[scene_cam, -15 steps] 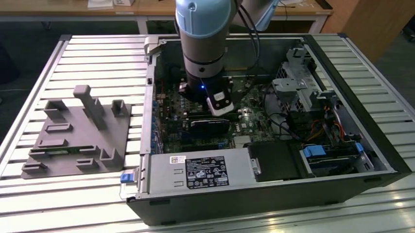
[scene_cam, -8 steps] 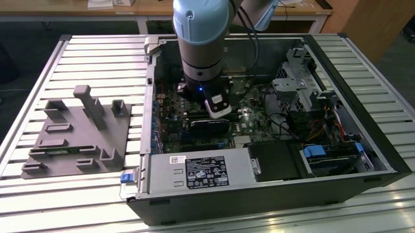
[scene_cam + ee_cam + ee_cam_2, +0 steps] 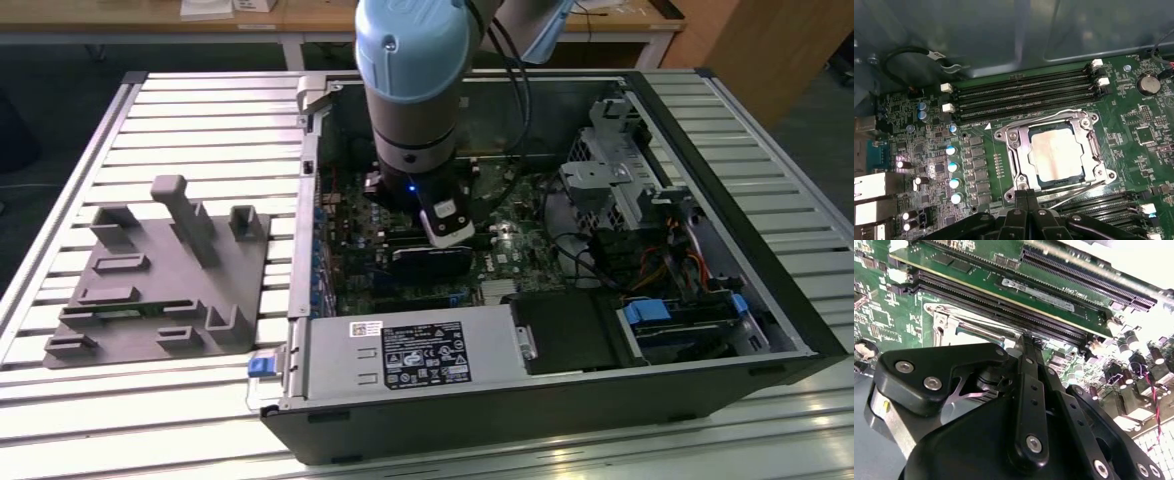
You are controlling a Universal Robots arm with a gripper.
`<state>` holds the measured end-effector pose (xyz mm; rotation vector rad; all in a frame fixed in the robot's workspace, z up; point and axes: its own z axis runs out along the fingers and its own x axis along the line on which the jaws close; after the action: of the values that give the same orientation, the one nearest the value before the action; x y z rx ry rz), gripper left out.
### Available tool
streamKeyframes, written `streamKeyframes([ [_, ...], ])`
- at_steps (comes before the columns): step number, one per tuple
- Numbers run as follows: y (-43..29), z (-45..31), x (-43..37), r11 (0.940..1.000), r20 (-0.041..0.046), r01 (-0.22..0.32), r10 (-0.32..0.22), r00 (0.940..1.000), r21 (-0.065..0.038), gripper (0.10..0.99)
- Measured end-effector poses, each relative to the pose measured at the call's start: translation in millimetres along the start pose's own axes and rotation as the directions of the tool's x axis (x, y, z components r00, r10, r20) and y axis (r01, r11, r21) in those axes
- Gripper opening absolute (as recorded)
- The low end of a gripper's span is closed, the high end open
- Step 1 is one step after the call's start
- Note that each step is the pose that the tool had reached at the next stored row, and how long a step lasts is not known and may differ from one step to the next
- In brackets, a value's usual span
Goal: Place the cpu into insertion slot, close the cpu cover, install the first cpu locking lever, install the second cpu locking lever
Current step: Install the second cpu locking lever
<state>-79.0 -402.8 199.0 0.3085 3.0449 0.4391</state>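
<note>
1. Reaching down into the open computer case (image 3: 561,400), the arm carries its gripper (image 3: 447,228) low over the motherboard (image 3: 521,250) in the exterior view, presumably to work at the socket.
2. In the second wrist view the gripper (image 3: 1026,342) has its fingers (image 3: 1029,375) pressed together, clenched on nothing visible, tips at the socket's edge.
3. The first wrist view alone reveals the cpu (image 3: 1058,151) seated in its slot, the cpu cover (image 3: 1019,150) lying flat around it, and the gripper (image 3: 1026,196) at a thin lever (image 3: 1074,192).

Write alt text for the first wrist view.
A pale silver-grey square cpu sits in the motherboard socket with the thin silver metal frame cpu cover lying closed around it. The black gripper sits at the socket's edge, over a thin wire locking lever. Black memory slots run beside the socket.
</note>
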Motion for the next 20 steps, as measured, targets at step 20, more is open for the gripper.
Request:
streamKeyframes([
  [20,-2.4,-10.9,-8.4,1.0,0.0,0.0,0.0,1.0,0.0,0.106],
])
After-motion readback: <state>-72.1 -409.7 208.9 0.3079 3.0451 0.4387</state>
